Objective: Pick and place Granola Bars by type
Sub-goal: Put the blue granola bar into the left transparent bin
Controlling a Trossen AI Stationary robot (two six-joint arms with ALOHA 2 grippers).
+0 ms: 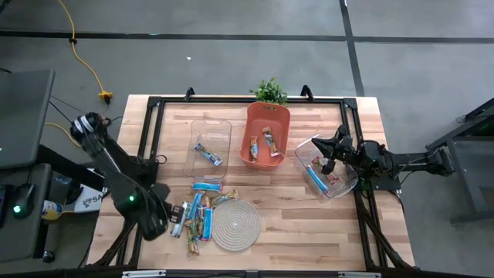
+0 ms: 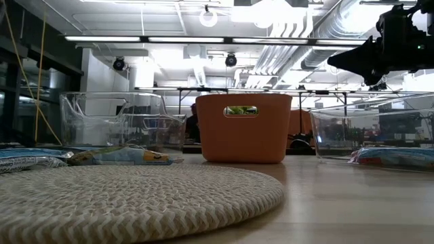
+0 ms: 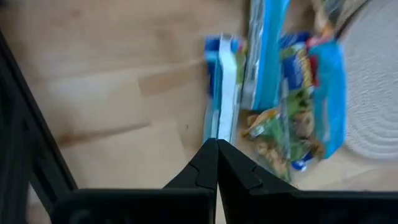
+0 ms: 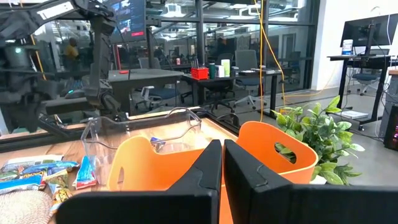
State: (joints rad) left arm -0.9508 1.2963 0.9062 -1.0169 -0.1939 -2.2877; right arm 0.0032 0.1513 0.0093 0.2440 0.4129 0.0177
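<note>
Several granola bars (image 1: 197, 213) in light blue and green-brown wrappers lie flat on the wooden table, beside a round woven mat (image 1: 235, 225). My left gripper (image 3: 217, 144) is shut and points down over the table, at the left edge of that pile (image 3: 273, 93). Its tips are near the end of a light blue bar (image 3: 221, 87), and I cannot tell that they touch it. My right gripper (image 4: 222, 144) is shut and level above the right clear bin (image 1: 324, 166), holding nothing. In the high view my left gripper (image 1: 166, 220) is near the front left.
A clear bin (image 1: 210, 147) at the back holds one blue bar. The orange bin (image 1: 265, 135) beside it holds two red-brown bars, and the right clear bin holds a blue and a red one. A small plant (image 1: 270, 91) stands behind the orange bin. A black frame runs along the table's edges.
</note>
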